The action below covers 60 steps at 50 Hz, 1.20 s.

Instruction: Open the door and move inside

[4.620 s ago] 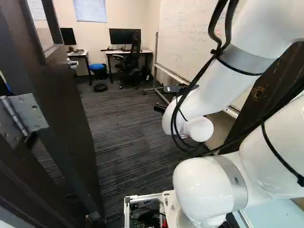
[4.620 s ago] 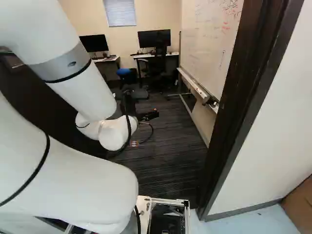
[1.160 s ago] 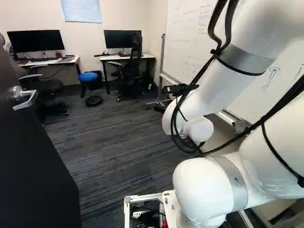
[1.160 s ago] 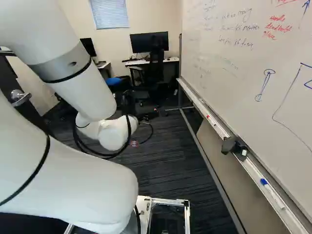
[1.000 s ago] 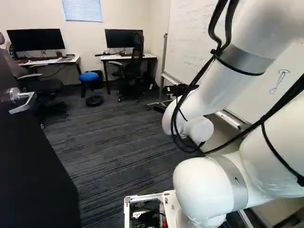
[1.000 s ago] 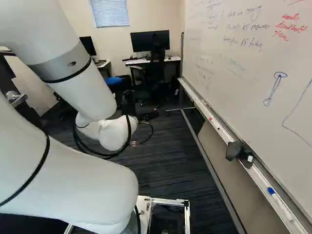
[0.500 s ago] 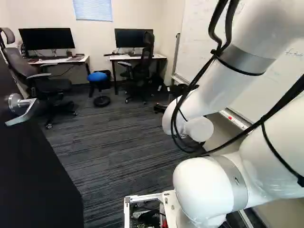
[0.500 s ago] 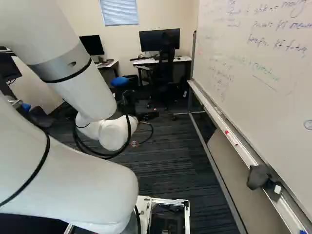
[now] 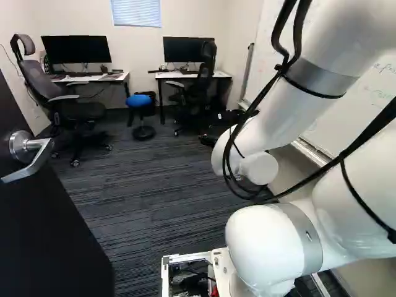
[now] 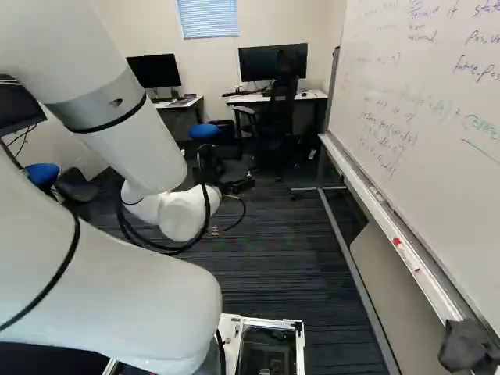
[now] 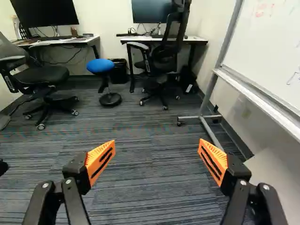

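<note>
Base has turned left, arm pose unchanged. Claw [image 10: 234, 187] released, fingers spread wide; open door [image 9: 52, 235] back-left of it. Waste bin [image 11: 120, 71] well ahead, contents hidden; handwritten-on whiteboard [image 11: 276, 35] ahead-right.

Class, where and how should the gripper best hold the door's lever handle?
Probably mid-bar on the lever handle, between bend and free end, coming straight toward the door from the handle's side, the open gripper closing from above and below: the slim bar stands off the door.
</note>
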Available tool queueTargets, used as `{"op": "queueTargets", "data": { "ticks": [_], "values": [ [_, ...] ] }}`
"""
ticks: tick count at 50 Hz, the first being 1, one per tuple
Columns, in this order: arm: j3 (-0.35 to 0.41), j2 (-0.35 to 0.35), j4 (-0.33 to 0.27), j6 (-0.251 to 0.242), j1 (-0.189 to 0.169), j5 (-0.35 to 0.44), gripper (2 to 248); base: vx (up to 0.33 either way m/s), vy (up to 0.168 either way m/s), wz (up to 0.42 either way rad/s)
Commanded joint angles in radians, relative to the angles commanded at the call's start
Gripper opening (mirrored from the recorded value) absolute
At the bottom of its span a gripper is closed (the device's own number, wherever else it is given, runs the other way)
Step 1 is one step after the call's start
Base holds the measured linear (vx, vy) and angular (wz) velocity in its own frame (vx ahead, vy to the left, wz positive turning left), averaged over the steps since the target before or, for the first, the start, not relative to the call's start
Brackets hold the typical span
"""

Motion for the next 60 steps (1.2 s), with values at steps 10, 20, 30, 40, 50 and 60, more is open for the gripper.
{"op": "queueTargets", "data": {
  "ticks": [10,20,30,40,50,60],
  "values": [
    [0.000,0.000,0.000,0.000,0.000,0.000,247,0.204,0.075,0.147],
    [0.000,0.000,0.000,0.000,0.000,0.000,247,0.201,0.071,0.146],
    [0.000,0.000,0.000,0.000,0.000,0.000,247,0.212,0.051,0.031],
    [0.000,0.000,0.000,0.000,0.000,0.000,247,0.193,0.041,0.007],
    [0.000,0.000,0.000,0.000,0.000,0.000,247,0.189,0.006,0.002],
    [0.000,0.000,0.000,0.000,0.000,0.000,247,0.183,0.009,-0.001]
  ]
}}
